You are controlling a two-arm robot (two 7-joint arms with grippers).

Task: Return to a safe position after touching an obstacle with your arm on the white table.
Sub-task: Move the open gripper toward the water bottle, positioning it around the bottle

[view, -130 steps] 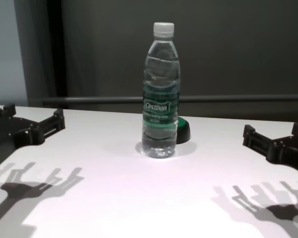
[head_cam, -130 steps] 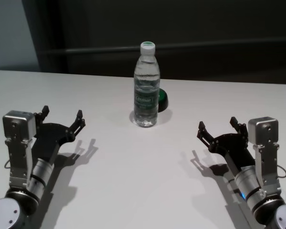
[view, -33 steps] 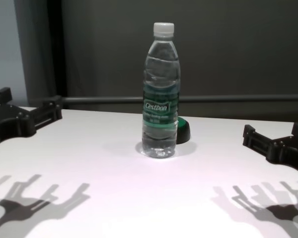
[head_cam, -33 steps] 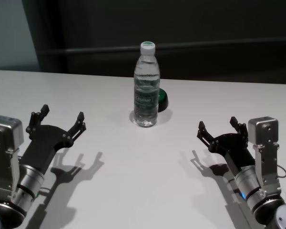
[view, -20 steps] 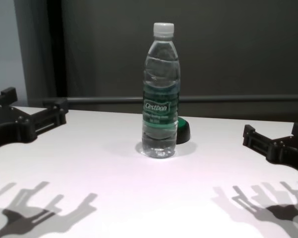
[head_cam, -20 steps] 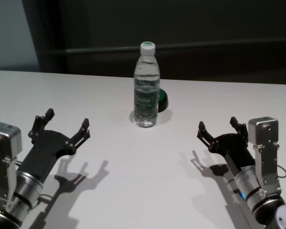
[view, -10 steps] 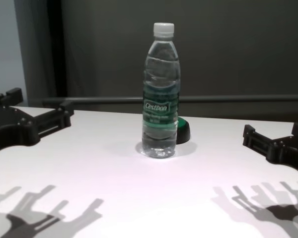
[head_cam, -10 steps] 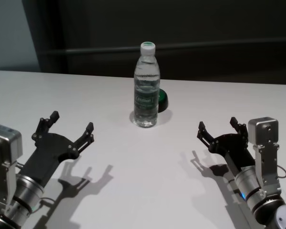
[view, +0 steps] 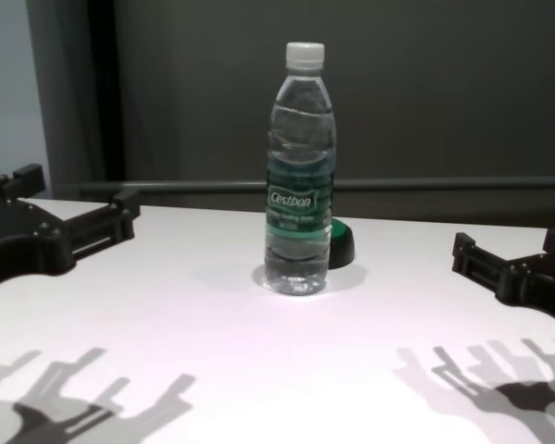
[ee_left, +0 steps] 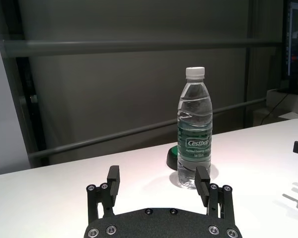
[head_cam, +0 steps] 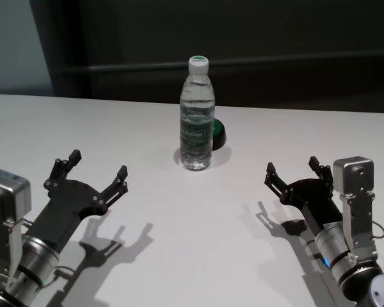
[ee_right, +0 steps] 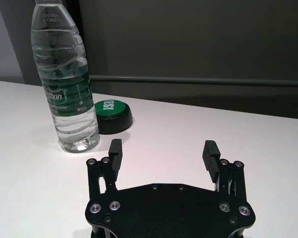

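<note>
Both of my tools hung above the white desk [head_cam: 192,230] with nothing in them. My left tool [head_cam: 96,173] was raised off the surface on the left side, its two fingers spread wide and aimed toward the middle of the desk, throwing a forked shadow below it. My right tool [head_cam: 294,171] sat low on the right side, parked, its fingers likewise spread apart.

Between them and farther out stood the obstacle [head_cam: 197,115], a tall clear water bottle with a white cap and a green label band, upright on the desk. It was well apart from either tool; neither finger pair touched it. In the left wrist view the obstacle [ee_left: 194,136] rose just beyond the right-hand finger of my left tool [ee_left: 159,181], with open desk between them.

Just behind the bottle, touching or nearly touching its base, lay a low black-and-green puck [head_cam: 217,133].
</note>
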